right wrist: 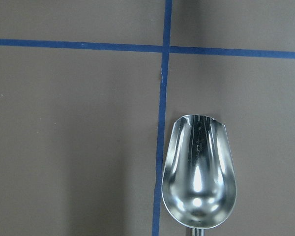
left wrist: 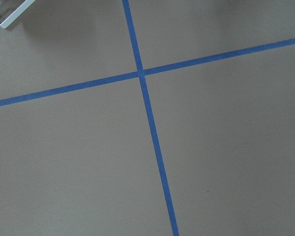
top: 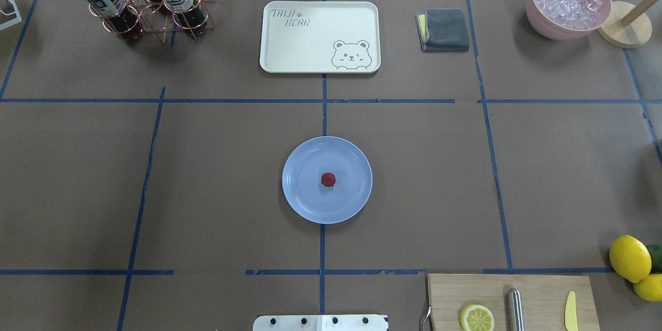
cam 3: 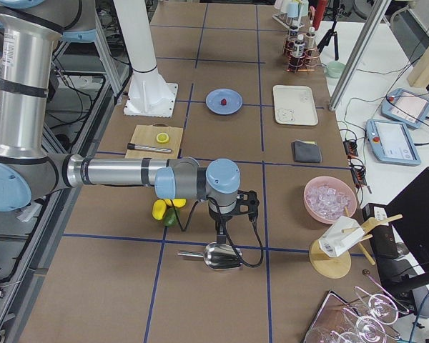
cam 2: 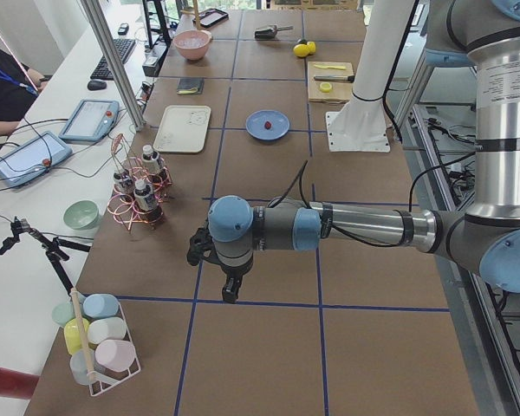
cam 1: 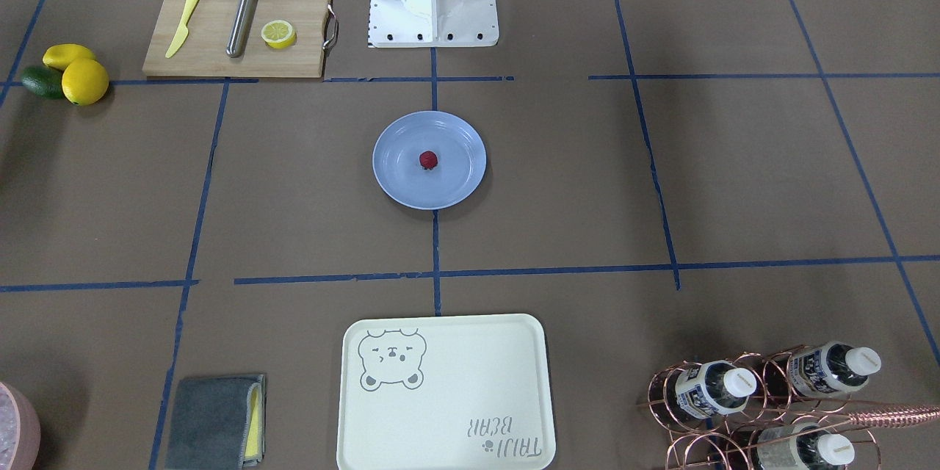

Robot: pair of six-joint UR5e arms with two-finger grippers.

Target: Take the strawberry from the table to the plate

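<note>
The strawberry [cam 1: 428,159] [top: 328,179], small and dark red, lies in the middle of the light blue plate [cam 1: 396,187] [top: 305,204]. The plate sits at the centre of the brown table [cam 1: 294,183] on a blue tape line. No arm reaches over this part of the table. My left gripper [cam 2: 230,293] hangs over bare table far from the plate, seen only in the exterior left view; I cannot tell if it is open. My right gripper [cam 3: 219,234] hangs at the opposite end above a metal scoop [right wrist: 198,172]; its state cannot be told either.
A cutting board [top: 538,300] holds a lemon half [top: 477,317], a steel cylinder and a yellow knife. Whole lemons [top: 629,257] lie beside it. Farther off are the bear tray [top: 319,36], a grey cloth [top: 445,29], a bottle rack [top: 150,5] and an ice bowl [top: 568,2].
</note>
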